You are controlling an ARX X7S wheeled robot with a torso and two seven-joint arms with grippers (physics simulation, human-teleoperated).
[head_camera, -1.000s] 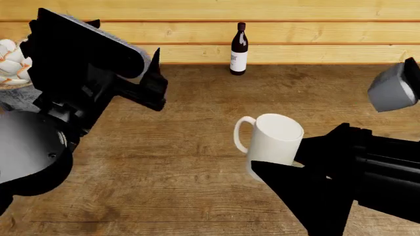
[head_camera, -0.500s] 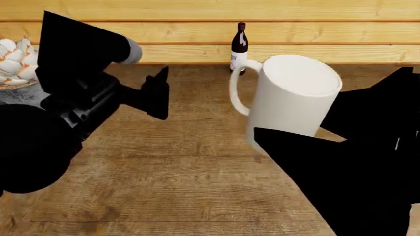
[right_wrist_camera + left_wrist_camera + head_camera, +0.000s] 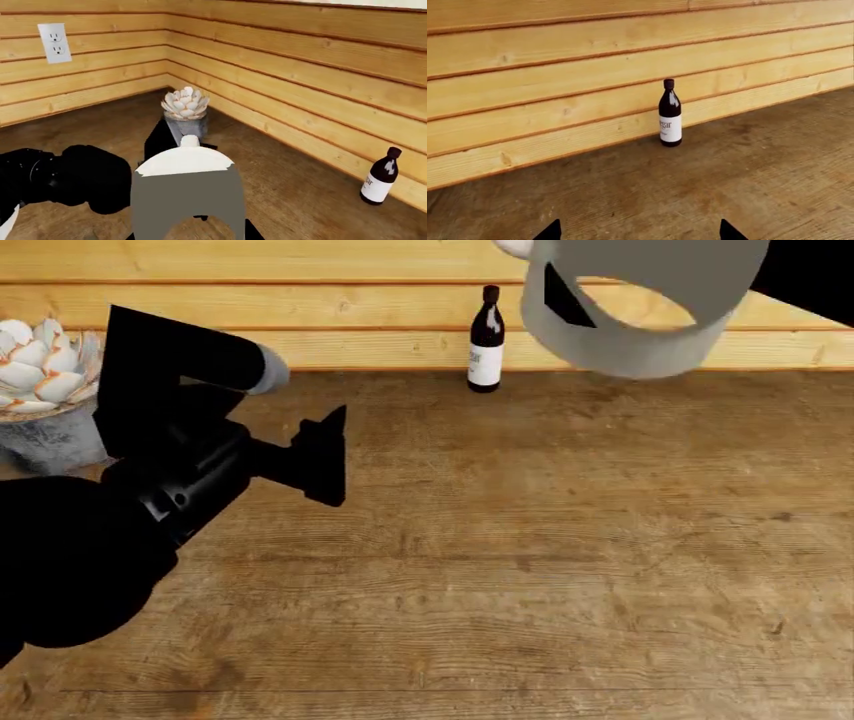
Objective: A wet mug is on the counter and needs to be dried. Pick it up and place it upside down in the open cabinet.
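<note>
The white mug (image 3: 627,315) is lifted high above the brown wooden counter (image 3: 534,570) and looks grey close to the head camera; the frame's top edge cuts it off. My right gripper (image 3: 190,235) is shut on the mug (image 3: 187,192), with its dark fingers at either side of the mug's wall. Only a black part of the right arm (image 3: 817,275) shows in the head view. My left gripper (image 3: 639,235) is open and empty, hovering over the counter's left side, and its finger (image 3: 320,455) points toward the middle. The cabinet is out of view.
A dark vinegar bottle (image 3: 486,340) with a white label stands at the back against the yellow plank wall; it also shows in the left wrist view (image 3: 670,114) and the right wrist view (image 3: 379,176). A potted succulent (image 3: 47,390) stands at the far left. A wall outlet (image 3: 54,42) is in the corner.
My right gripper has raised the mug from the counter up toward the top of the head view. The left arm has shifted slightly, uncovering the potted plant.
</note>
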